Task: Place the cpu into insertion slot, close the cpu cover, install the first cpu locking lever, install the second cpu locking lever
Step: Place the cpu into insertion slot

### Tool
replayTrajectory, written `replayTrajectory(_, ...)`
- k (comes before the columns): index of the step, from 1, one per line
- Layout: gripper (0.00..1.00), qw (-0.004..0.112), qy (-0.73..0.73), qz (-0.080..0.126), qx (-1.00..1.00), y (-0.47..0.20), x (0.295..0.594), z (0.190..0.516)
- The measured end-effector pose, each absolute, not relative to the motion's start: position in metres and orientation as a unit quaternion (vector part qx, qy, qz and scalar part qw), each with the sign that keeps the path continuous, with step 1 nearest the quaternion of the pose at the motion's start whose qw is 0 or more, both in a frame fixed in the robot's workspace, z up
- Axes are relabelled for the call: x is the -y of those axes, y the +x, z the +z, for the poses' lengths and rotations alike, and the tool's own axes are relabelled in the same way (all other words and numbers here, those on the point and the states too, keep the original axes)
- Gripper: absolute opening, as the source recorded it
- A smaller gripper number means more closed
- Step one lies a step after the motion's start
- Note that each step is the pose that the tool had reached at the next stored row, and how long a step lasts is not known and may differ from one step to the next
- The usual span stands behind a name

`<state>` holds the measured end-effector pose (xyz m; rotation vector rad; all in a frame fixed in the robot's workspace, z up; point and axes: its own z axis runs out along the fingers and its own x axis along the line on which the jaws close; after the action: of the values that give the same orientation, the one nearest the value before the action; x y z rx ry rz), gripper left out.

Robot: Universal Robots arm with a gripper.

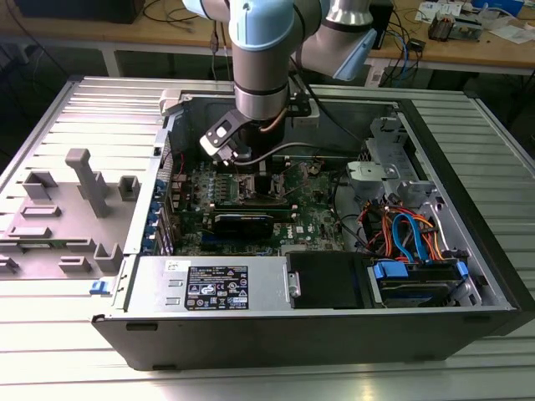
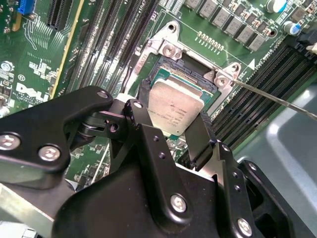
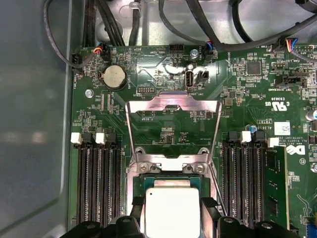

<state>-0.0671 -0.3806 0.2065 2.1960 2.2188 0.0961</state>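
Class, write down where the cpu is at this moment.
In both wrist views the cpu is held in the gripper, directly over the insertion slot, with memory slots on either side of it.

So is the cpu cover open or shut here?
Open. In the first wrist view the cpu cover stands swung back off the insertion slot, green board showing through its window, and the cpu is uncovered.
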Motion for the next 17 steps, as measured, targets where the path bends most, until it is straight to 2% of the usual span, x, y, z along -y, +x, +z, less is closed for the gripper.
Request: replayTrajectory(17, 0.54, 0.009, 0.701, 0.031, -0.713, -0.0681, 0.3806, 0.2021)
